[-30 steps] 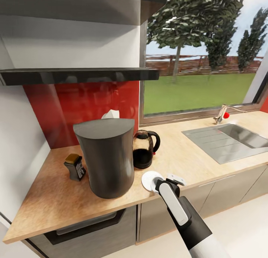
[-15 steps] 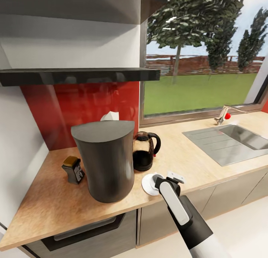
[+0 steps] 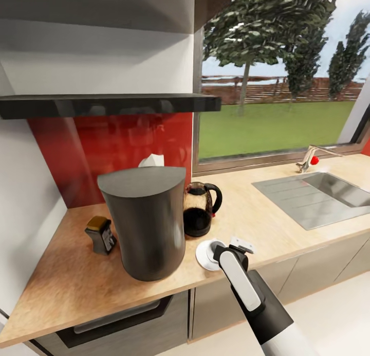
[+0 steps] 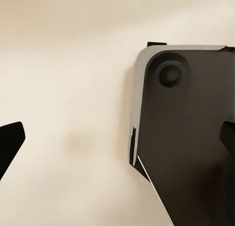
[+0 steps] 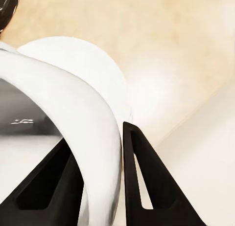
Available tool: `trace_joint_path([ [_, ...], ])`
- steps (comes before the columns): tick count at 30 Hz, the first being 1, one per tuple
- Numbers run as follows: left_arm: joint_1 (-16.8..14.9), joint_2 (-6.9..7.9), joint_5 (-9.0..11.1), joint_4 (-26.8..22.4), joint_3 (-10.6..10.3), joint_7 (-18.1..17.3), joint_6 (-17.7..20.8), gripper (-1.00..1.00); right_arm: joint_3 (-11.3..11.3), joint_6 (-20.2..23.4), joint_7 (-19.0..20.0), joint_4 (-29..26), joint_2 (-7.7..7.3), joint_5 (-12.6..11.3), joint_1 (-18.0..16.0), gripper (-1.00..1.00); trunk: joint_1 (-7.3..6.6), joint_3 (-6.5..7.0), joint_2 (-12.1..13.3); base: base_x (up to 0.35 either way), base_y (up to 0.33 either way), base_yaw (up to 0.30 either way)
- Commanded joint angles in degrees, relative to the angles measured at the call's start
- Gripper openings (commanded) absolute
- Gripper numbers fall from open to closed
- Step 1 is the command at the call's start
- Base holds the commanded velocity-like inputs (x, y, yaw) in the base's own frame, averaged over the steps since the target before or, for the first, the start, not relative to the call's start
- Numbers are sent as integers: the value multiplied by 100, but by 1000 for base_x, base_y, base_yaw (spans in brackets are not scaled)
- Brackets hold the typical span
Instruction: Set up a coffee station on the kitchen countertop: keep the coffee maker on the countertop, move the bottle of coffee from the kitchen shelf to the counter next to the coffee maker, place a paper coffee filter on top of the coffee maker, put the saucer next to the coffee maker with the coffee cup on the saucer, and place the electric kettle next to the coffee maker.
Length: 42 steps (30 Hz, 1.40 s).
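Almost no change over the last second: right pincer (image 3: 220, 249) stays clamped on the cup (image 5: 58, 152) rim, one finger (image 5: 147, 182) outside, cup over the saucer (image 3: 205, 253) by the kettle (image 3: 198, 208). Looks like placement is done bar release. Kettle holds dark liquid; cup looks empty. Left pincer (image 4: 117, 143) is spread wide, holding nothing.

Black right arm (image 3: 262, 304) with a white strip, white lower shell; black wedge-shaped hollow fingers (image 5: 142, 182).
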Motion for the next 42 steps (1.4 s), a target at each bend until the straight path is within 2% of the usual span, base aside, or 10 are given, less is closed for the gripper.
trace_joint_path([
  [1,0,-2,-60,-6,48,-7,-13,100,5,44,-41,-5,0,-25,-7,-100,5,-11,-11,103,0,0],
  [10,0,-2,-59,-5,48,-15,-13,100,12,41,-35,-4,8,-25,-7,-100,5,-11,-11,169,0,0],
  [25,0,-2,-59,4,48,-15,-18,100,6,38,-34,40,1,-33,-7,-100,5,-11,-11,15,0,0],
  [32,0,-2,-60,4,48,-15,-18,100,12,31,-31,474,15,-34,-8,-100,5,-11,-11,0,0,0],
  [37,0,-2,-60,4,48,-15,-18,100,15,30,-26,518,21,-34,-7,-100,5,-11,-11,0,0,0],
  [40,0,-2,-60,4,48,-15,-18,100,12,30,78,524,25,-34,-7,-100,5,-11,-11,0,0,0],
  [42,0,-2,-60,2,48,-15,-18,100,8,30,385,534,20,-29,-7,-100,5,-11,-11,0,0,0],
])
